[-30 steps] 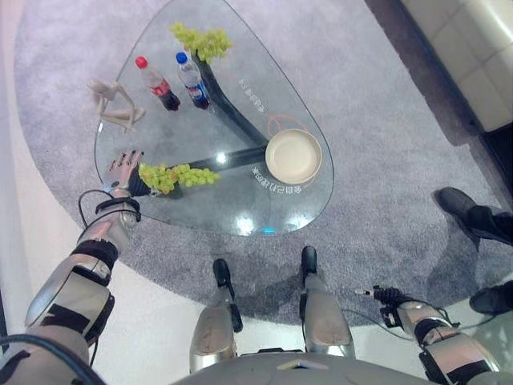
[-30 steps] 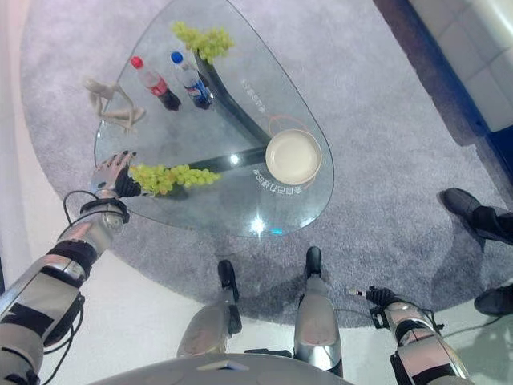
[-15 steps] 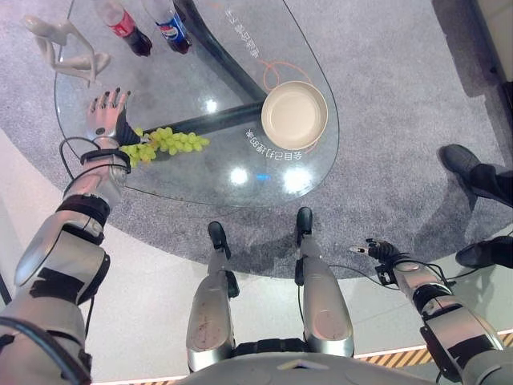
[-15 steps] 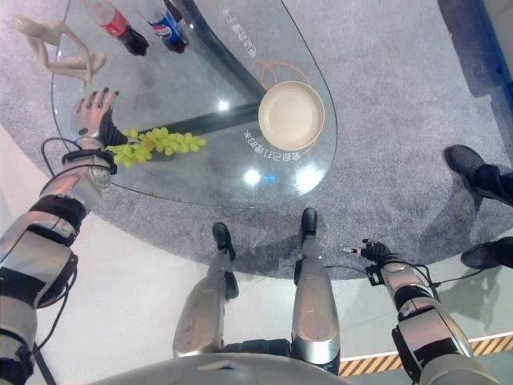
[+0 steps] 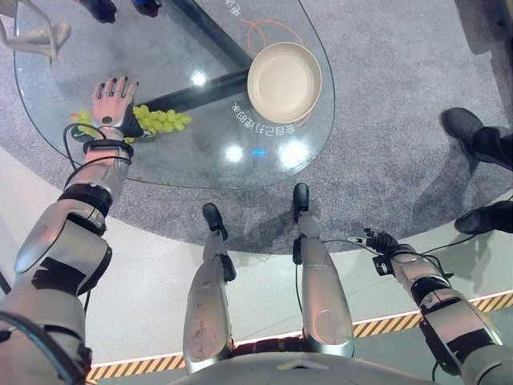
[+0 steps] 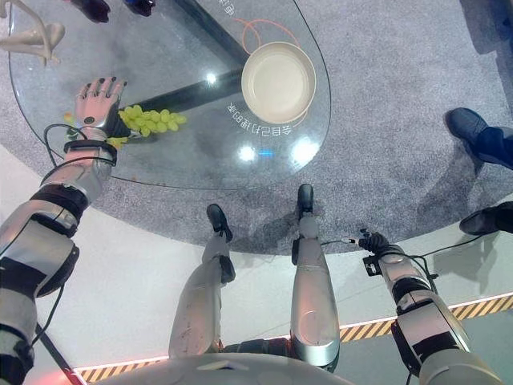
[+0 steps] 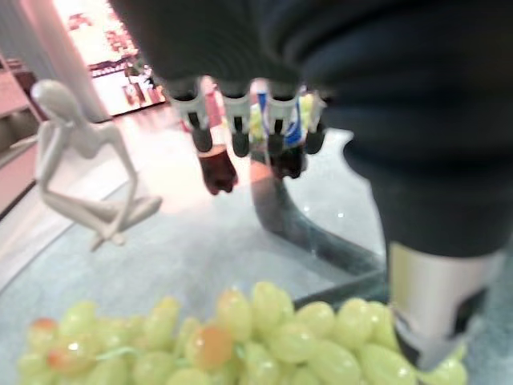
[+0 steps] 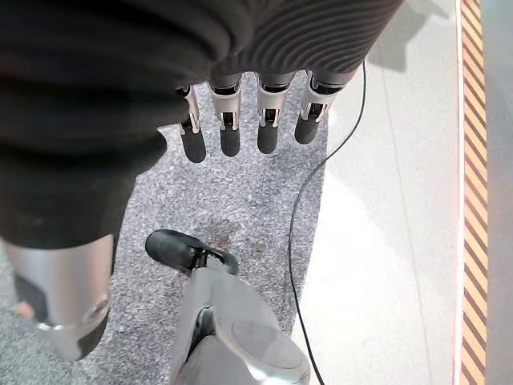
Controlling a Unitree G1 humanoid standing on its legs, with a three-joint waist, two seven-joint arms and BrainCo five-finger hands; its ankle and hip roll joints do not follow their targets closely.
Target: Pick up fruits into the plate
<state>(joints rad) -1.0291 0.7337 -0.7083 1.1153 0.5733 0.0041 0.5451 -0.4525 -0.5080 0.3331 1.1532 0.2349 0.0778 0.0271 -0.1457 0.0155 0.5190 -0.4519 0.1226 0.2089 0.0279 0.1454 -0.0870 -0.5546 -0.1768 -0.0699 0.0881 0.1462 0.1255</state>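
My left hand [image 5: 112, 98] hovers flat, fingers straight, above the rounded glass desk [image 5: 200, 164], over the left end of a green grape bunch [image 5: 159, 120]. The round beige plate [image 5: 284, 82] sits well apart, far right.

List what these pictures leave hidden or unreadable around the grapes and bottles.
- Grapes: the left robot hand covers part of the bunch in the eye views, so contact is unclear.
- Bottles: cut off by the top edge in the eye views; blurred behind the fingers in the left wrist view.
- Figurine: cropped at the corner.
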